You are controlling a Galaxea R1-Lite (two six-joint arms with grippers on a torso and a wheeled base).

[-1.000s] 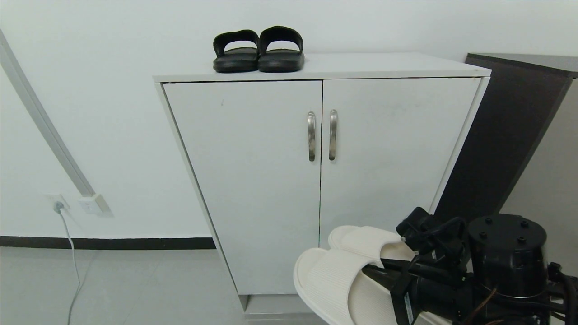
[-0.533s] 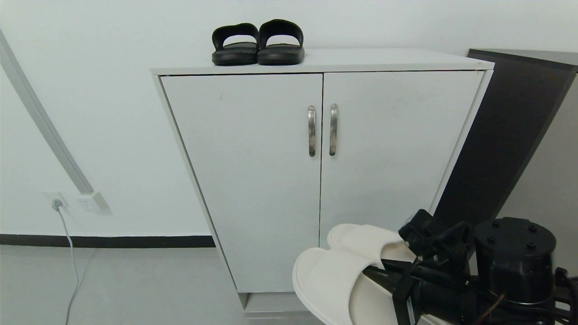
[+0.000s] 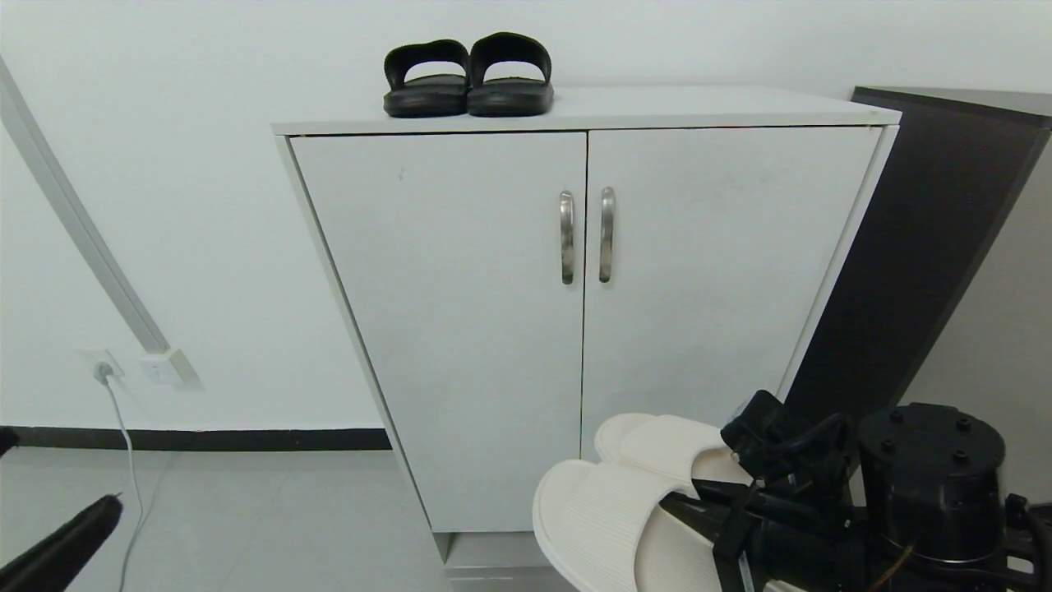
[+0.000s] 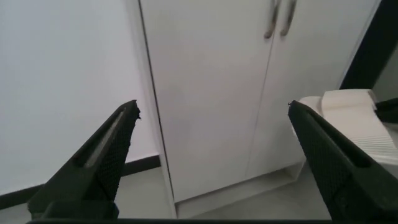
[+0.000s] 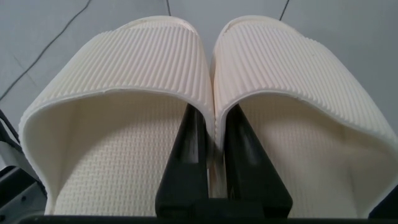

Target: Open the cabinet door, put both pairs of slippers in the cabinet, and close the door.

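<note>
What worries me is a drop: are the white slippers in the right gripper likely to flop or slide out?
The white slippers look like light ribbed foam, probably little strain. The right gripper pinches only their inner sides, so the toes may sag or swing. Their textured surface likely resists sliding.

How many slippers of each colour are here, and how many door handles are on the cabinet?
Black slippers: 2, on top of the cabinet.
Cream slippers: 2, pinched together in the right claw.
Door handles: 2, side by side.
Total: 6.
</note>
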